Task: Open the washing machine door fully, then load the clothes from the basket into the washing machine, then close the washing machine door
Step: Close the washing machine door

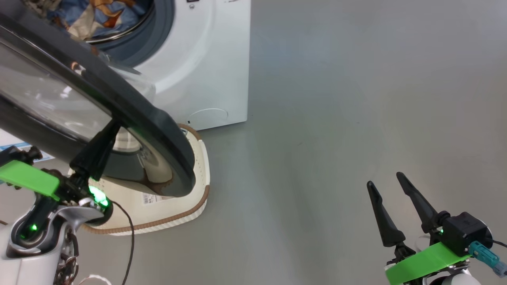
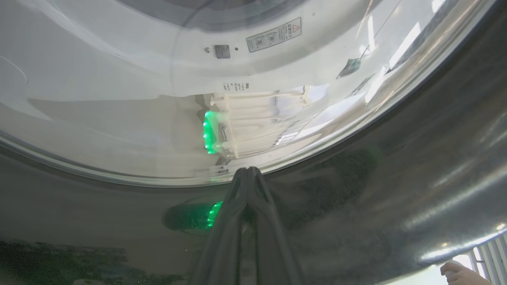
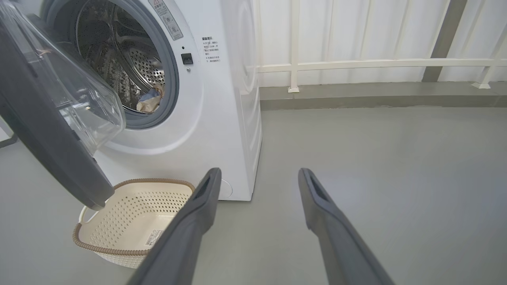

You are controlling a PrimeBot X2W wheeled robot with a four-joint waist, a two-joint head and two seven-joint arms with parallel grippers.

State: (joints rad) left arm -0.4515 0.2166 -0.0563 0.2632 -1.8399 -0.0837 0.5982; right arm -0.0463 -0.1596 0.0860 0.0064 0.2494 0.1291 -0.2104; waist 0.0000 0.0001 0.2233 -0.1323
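Observation:
The washing machine (image 1: 206, 59) (image 3: 222, 118) stands at the upper left with its door (image 1: 138, 107) (image 3: 47, 130) swung partway out over the basket (image 1: 201, 170) (image 3: 154, 181). My left gripper (image 1: 114, 126) (image 2: 247, 171) is shut, with its tips against the door's (image 2: 396, 178) outer face where the black ring meets the glass. The clothes (image 1: 91, 16) (image 3: 150, 101) lie inside the steel drum. Only a label sticker shows on the basket's floor. My right gripper (image 1: 385, 180) (image 3: 258, 174) hangs open and holds nothing, over bare floor to the machine's right.
Grey floor stretches to the right of the machine. A white railing (image 3: 356, 63) and a low kerb run along the back wall. A thin black cable (image 1: 130, 237) hangs by my left arm. A person's hand (image 2: 459, 273) shows at the left wrist view's lower right corner.

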